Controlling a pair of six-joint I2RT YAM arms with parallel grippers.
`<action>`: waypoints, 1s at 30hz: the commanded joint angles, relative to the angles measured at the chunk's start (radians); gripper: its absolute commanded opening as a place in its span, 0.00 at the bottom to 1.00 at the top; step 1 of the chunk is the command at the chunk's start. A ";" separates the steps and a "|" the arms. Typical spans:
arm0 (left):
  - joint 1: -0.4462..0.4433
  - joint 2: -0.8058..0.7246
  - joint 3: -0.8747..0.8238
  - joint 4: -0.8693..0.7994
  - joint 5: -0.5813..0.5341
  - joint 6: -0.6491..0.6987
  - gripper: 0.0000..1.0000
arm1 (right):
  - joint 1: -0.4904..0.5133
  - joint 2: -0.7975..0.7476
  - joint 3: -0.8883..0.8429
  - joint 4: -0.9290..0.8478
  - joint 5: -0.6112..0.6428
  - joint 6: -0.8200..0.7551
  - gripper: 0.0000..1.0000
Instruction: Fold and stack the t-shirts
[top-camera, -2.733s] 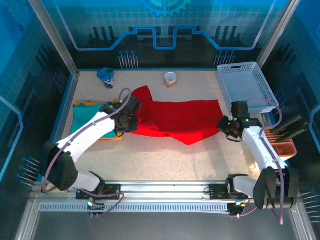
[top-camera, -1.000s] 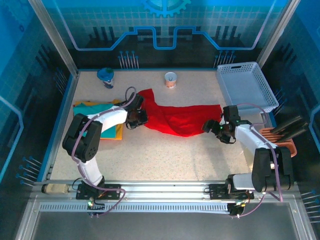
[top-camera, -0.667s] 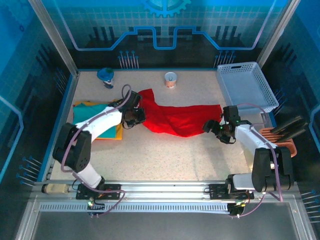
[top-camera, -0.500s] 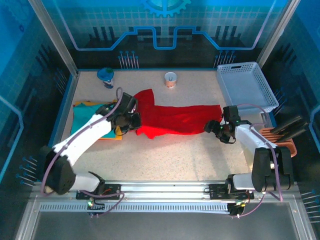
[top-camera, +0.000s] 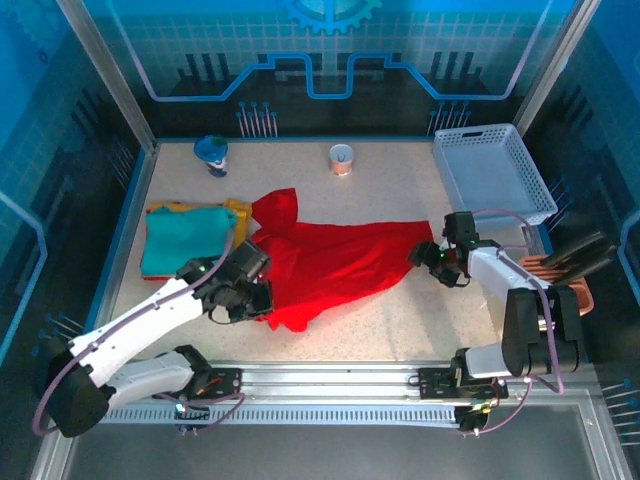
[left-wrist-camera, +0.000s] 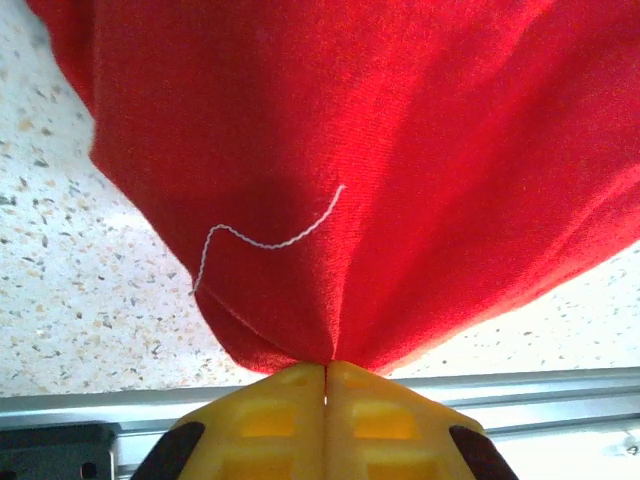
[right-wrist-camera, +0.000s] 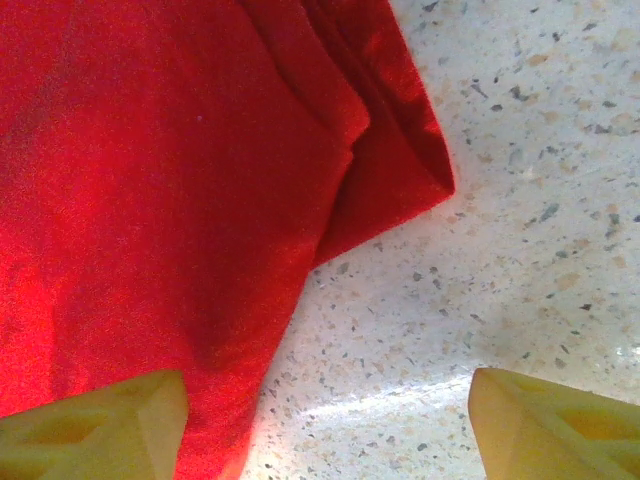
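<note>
Top external view puts the red t-shirt (top-camera: 340, 265) sprawled loose across the middle of the surface (top-camera: 330, 340), rumpled and not yet squared. Your left pincer (left-wrist-camera: 325, 372) is clamped together on a bunched fold at its near-left edge, the cloth fanning out from the yellow tips. Your right pincer (right-wrist-camera: 325, 420) stands apart at the shirt's right end, one finger over the cloth's edge and the other over bare surface, gripping nothing.

Expect light, limp fabric. It will likely sag, crease and drag rather than keep a shape, and a shallow pinch may slip or lift only the top layer. Take it at corners or hems, one at each end, so it stretches flat between your pincers. Nothing about it looks fragile.

Count three shirts: the red one, plus one teal t-shirt (top-camera: 185, 235) folded on top of one yellow-orange t-shirt (top-camera: 238, 210) at the left. One white basket (top-camera: 495, 170) sits far right. Along the far edge stand a blue cup (top-camera: 211, 153) and a pale cup (top-camera: 341, 158).
</note>
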 joint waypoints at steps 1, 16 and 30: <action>-0.002 0.054 0.021 0.004 0.050 0.033 0.13 | 0.011 -0.021 0.016 -0.018 0.041 0.000 0.75; 0.152 0.268 0.330 -0.027 0.071 0.297 0.43 | 0.057 0.258 0.441 -0.168 0.284 -0.180 0.72; 0.122 0.031 -0.069 0.078 0.127 0.132 0.47 | 0.080 0.043 0.187 -0.193 0.131 -0.061 0.73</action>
